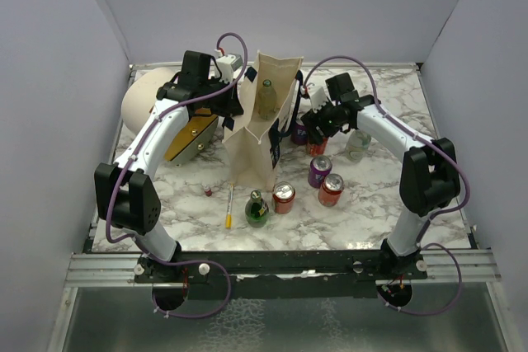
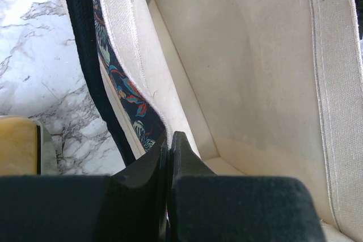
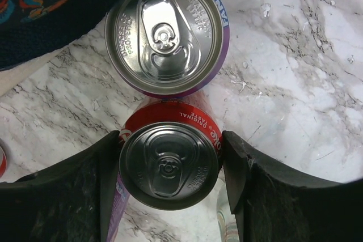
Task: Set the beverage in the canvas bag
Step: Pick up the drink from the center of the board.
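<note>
Pick-up step: the right gripper (image 3: 170,140) is down over the red can (image 3: 169,165), which stands on the table (image 3: 295,83) at 3 o'clock of the bag (image 1: 252,150), not yet lifted. Its jaws are spread to the can's width, a finger against each side with no gap showing, so I judge the grip made or all but made. A purple can (image 3: 167,29) touches the red one at its 12 o'clock in the wrist view. Next calls for a straight lift clear of that neighbour, then a carry towards 9 o'clock over the bag's mouth. The left gripper (image 2: 170,143) has its jaws pressed together, pinching the bag's rim to hold the mouth open; a bottle (image 1: 266,98) stands inside
</note>
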`<state>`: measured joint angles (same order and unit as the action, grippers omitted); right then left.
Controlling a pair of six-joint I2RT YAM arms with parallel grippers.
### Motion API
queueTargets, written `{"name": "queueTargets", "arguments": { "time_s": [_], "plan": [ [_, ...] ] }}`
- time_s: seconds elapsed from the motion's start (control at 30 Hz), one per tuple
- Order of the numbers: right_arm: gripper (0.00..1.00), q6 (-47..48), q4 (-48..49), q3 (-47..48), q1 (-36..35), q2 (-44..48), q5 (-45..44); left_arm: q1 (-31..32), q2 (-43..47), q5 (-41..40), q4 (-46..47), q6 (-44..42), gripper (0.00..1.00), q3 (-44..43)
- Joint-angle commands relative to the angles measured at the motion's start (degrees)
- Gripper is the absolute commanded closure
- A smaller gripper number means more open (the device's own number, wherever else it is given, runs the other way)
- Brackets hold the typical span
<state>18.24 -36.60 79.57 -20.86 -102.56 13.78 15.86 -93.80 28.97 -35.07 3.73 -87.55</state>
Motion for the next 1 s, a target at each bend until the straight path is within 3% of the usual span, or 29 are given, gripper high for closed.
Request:
{"name": "queueTargets", "arguments": {
  "time_s": [0.0,0.23,0.53,0.77,0.97],
  "plan": [
    [0.41,-0.4,-0.6,2.5,0.8,0.0,1.3,0.1,0.2,1.0,-0.8,-0.7,1.00,-2.0],
    [0.58,-0.3,-1.7,3.5,2.3,3.0,-0.4,0.1,0.1,1.1,-0.7,-1.0,1.00,-1.9],
    [0.67,-0.4,-2.2,10.4,4.4,8.6,-2.1,0.1,0.7,1.3,-0.7,-1.2,1.00,-1.1],
    [0.73,-1.4,-2.1,21.0,4.4,9.4,-0.9,0.1,0.9,1.5,-0.5,-1.1,1.00,-1.0],
    [0.76,-2.3,-6.4,36.3,4.3,5.4,2.6,0.1,1.5,1.4,-0.7,-0.8,1.00,-0.9]
  ]
}}
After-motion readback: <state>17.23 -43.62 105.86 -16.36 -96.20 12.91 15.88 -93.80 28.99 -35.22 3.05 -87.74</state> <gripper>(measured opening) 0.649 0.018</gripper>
